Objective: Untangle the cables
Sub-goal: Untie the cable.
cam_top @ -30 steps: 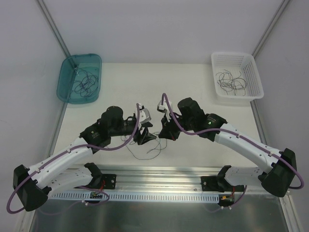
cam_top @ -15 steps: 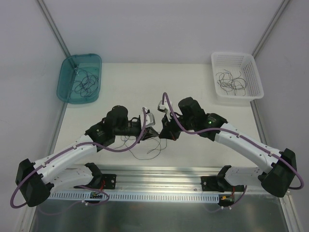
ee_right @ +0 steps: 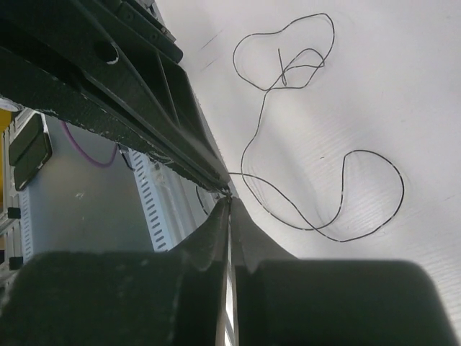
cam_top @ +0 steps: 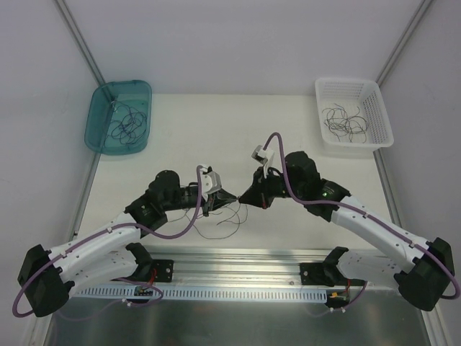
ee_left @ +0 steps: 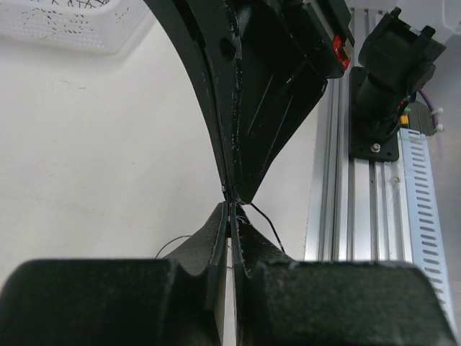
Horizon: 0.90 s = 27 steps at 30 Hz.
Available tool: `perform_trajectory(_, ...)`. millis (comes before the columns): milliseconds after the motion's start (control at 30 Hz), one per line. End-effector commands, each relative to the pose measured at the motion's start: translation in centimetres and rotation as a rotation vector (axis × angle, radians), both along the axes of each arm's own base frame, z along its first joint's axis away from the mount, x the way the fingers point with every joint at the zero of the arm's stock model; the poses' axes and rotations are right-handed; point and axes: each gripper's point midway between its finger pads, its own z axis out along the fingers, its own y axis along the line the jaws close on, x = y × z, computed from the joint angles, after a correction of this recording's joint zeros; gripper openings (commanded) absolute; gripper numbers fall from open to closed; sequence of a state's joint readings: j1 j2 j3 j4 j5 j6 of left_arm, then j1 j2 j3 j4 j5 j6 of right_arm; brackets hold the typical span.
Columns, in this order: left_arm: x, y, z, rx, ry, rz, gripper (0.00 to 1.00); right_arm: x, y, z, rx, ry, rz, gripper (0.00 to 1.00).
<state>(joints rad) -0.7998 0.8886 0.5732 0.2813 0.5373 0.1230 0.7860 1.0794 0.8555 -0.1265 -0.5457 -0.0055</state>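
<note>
Looking down on a pale table (cam_top: 288, 137), two robot arms reach in from the near edge and meet at its middle. The left arm (cam_top: 108, 238) and right arm (cam_top: 367, 223) angle inward like two sides of a roof, so their claws face each other.

At the back left sits a teal bin (cam_top: 97, 137). At the back right sits a white basket (cam_top: 382, 137). Each holds a few curled dark strands, probably ones already sorted out.

The cables (cam_top: 216, 216) left to untangle lie in thin, loose loops on the table, just below and to the left of where the claws meet.

The left gripper (cam_top: 232, 197) and right gripper (cam_top: 245, 198) touch almost tip to tip. Both are closed tight. The wrist views show a hair-thin strand running into each pair of fingertips, so each claw appears to pinch the cables at nearly the same spot.

Gripping this close together likely lets the arms pull apart and draw one strand free of the rest. The strands are wiry and very fine, so they may slip out.
</note>
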Motion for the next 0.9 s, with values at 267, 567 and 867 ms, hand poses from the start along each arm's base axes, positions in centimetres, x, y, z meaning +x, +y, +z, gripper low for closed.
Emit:
perform_trajectory(267,-0.7,-0.9,1.1,-0.052,0.076,-0.031,0.0,1.0,-1.8,2.8,-0.016,-0.12,-0.033,0.39)
perform_trajectory(567,-2.0,-1.6,1.1,-0.004,0.133,-0.134,0.0,-0.7,-1.6,3.6,-0.044,-0.105,0.185,0.44)
perform_trajectory(867,-2.1,-1.9,2.0,-0.008,0.117,-0.163,0.0,-1.3,-1.3,2.8,-0.082,-0.066,0.284,0.42)
